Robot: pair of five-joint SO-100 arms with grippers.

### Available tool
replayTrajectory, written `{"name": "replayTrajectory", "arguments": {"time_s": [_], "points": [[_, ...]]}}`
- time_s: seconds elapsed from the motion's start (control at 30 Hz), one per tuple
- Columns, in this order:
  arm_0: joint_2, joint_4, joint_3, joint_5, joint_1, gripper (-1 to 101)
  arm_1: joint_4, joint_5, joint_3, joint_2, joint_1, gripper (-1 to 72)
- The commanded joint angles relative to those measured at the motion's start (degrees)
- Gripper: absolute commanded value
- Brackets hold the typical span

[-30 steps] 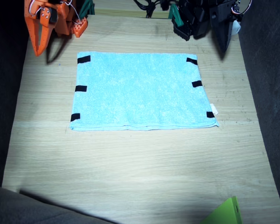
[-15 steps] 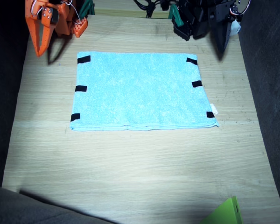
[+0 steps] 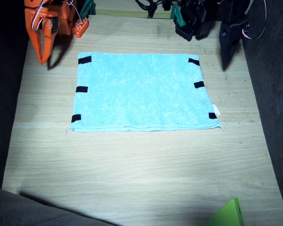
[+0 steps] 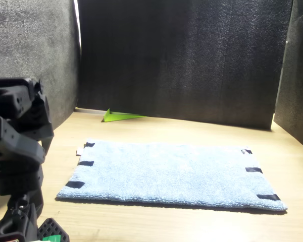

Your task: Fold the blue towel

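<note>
**Both pincers shifted at far edge; towel flat, untouched**

Since the earlier frames both arms have moved slightly. The orange right pincer [image 3: 42, 54] now points lower toward the surface [image 3: 132, 174], its tip closer to the towel's far corner on that side than half a second ago. The black left pincer [image 3: 228, 44] has swung outward, and its cable now loops wider over the dark wall. The blue towel [image 3: 141, 89] has not shifted.

Towel: lies flat in the middle-far part of the wooden surface, spread as a rectangle, no raised corner. Three black tape tabs [image 3: 82, 89] run along the short edge nearest the right arm, three more along the opposite short edge. A small white tag [image 3: 216, 111] sticks out by the near tab on the left arm's side. In the front view the towel [image 4: 171, 174] looks equally flat, tabs visible at both ends.

Right pincer: orange fingers hang downward close together, nothing between them; it looks clenched and clear of the towel.

Left pincer: dark shape against dark backdrop; cannot tell whether the jaws are parted. Clear of the towel, above the surface beyond the far corner. In the front view only the left arm's black body [image 4: 17, 151] shows.

A green wedge-shaped object [image 3: 228, 215] sits at the near edge, well apart from the towel.
</note>
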State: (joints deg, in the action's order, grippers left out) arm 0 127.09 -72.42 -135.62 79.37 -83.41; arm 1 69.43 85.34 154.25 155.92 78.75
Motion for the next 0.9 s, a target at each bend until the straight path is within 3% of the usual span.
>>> {"name": "replayTrajectory", "arguments": {"time_s": [0.0,0.13,0.27,0.4,0.67,0.77,0.87], "points": [[3.3,0.3,1.1,0.2,-0.6,-1,-0.1,0.8,-1.8,0.6,0.8,-0.1],[10.5,-0.3,-1.9,1.1,-0.7,-1,-0.2,0.5,-2.2,0.3,1.3,-0.1],[5.1,0.6,1.5,2.0,-0.7,-1,-0.9,2.9,-13.4,-15.2,1.7,-0.1],[-5.3,0.1,8.0,0.3,2.3,-1,7.0,8.9,-33.9,-37.5,2.7,-0.1],[-11.2,-0.4,11.0,0.8,3.5,0,17.3,17.4,-47.3,-52.8,10.0,-0.1],[-19.9,-4.2,17.1,0.7,4.3,0,23.0,18.3,-56.5,-63.9,10.4,-0.1],[-25.6,-10.4,24.7,0.2,5.9,0,23.0,17.7,-59.0,-63.5,11.2,-0.1]]}}
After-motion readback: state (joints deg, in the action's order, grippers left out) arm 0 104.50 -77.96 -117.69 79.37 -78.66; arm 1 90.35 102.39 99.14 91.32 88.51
